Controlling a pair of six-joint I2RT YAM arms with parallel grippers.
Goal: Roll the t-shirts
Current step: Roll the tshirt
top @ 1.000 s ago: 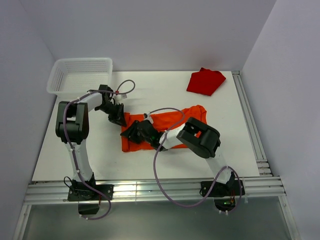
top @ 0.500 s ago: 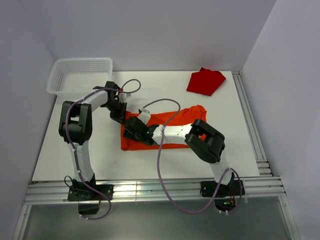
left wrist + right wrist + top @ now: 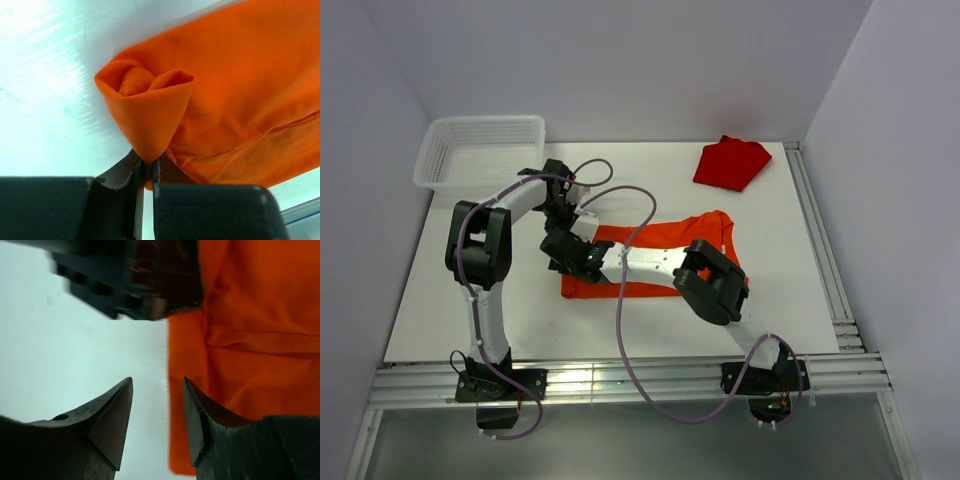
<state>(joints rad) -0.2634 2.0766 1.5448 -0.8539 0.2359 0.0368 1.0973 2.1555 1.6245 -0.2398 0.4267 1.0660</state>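
Two shirts lie on the glossy white tabletop [image 3: 650,170]: a bright orange cloth t-shirt [image 3: 675,236] spread flat as a long band, and a darker red folded t-shirt [image 3: 730,164] well apart, beyond the orange shirt's right end. At the orange shirt's far left corner the left gripper [image 3: 148,167] is pinched almost closed on a curled fold of cloth that stands up as a small cone. Just nearer along that same left edge, the right gripper [image 3: 157,400] hangs with its fingers parted, holding nothing, the cloth's edge under the gap. A white mesh plastic basket [image 3: 480,150] stands beyond the orange shirt's left end. Pale lilac walls close three sides, and aluminium rails [image 3: 580,385] run on the orange shirt's near side.
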